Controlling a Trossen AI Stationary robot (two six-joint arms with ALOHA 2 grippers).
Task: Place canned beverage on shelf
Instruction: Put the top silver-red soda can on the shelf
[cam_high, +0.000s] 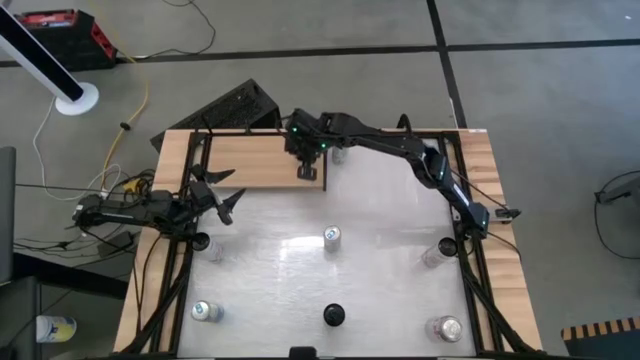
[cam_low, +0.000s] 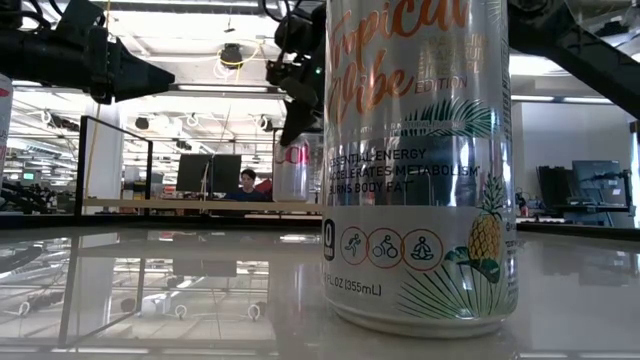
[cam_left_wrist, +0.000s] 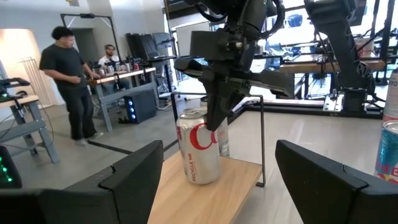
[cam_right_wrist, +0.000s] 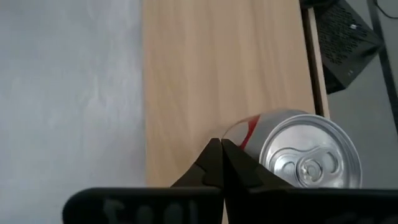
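Note:
A silver can with a red letter (cam_left_wrist: 198, 152) stands upright on the light-brown wood-grain shelf (cam_high: 250, 160) at the table's far side, near the shelf's right end. It also shows from above in the right wrist view (cam_right_wrist: 308, 163). My right gripper (cam_right_wrist: 221, 155) is shut and points down right beside the can's side, its tips below the can's rim (cam_left_wrist: 214, 121). My left gripper (cam_high: 228, 200) is open and empty, above the table's left side, facing the shelf. My right gripper's shut fingers (cam_right_wrist: 211, 163) point down from above, close against the side of the can just below its rim (cam_right_wrist: 239, 134). I cannot tell whether they touch it. The can stands upright with its base on the shelf.
Several other cans stand on the white tabletop (cam_high: 390, 290): one in the middle (cam_high: 332, 238), others near the left (cam_high: 207, 312) and right (cam_high: 443, 328) front corners. A tall can (cam_low: 420, 160) stands right before the low camera. Thin black bars (cam_left_wrist: 262, 140) edge the shelf. People stand in the room beyond.

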